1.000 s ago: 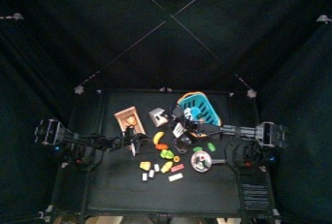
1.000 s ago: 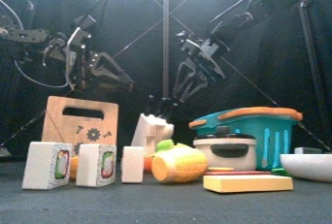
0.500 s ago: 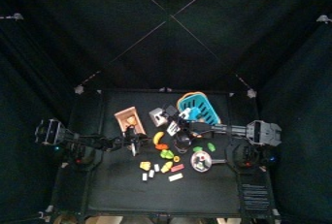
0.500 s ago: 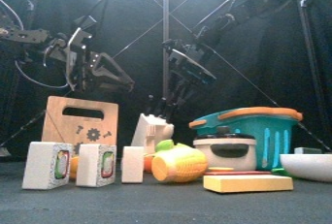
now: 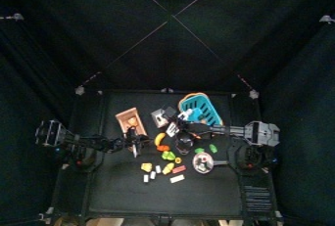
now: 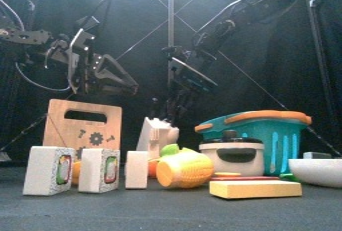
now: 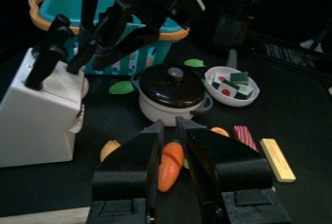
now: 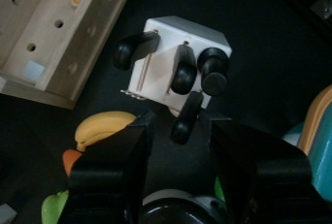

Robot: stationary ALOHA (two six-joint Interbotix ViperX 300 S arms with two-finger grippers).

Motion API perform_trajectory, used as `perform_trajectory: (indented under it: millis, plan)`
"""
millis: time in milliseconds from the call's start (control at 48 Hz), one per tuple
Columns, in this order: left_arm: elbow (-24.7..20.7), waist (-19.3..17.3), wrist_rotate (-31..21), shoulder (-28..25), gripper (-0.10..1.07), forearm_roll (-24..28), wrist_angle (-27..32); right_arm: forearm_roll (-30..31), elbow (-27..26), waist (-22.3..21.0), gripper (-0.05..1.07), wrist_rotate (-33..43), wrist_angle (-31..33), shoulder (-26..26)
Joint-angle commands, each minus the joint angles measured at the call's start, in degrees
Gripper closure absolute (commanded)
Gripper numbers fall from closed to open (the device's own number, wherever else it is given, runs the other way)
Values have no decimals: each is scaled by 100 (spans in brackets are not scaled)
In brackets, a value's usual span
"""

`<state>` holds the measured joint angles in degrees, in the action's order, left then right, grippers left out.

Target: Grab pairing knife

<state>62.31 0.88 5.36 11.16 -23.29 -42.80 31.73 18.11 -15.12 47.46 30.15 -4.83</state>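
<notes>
Right wrist view: black-handled paring knife [image 8: 191,117] in white block [image 8: 182,61], pincer [image 8: 191,160] wide open, empty

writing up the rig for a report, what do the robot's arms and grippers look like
Both arms are black, thin jointed links with loose black cables looping along them. The left gripper and right gripper each end in two broad, flat black jaws on a blocky black mount. No markings are visible on them.

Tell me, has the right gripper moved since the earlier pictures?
Yes. In the front view the right gripper has shifted left and down, toward the knife block. Earlier it hung above and just right of the block.
</notes>
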Motion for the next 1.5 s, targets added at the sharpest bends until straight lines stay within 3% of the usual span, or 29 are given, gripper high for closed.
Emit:
perform_trajectory:
  millis: [0, 438, 750, 1479]
  plan:
    - [-88, 9, 0, 9, 34, 18, -26, 18, -123, -44, 24, 0, 9, 105]
    - [-70, 9, 0, 9, 34, -44, -26, 88, -114, -114, 25, 9, 70, 105]
    - [-62, 9, 0, 9, 34, -114, -26, 88, -97, -132, 47, 0, 70, 88]
    - [-53, 9, 0, 9, 34, -114, -18, 176, -9, -123, 48, 0, 185, 422]
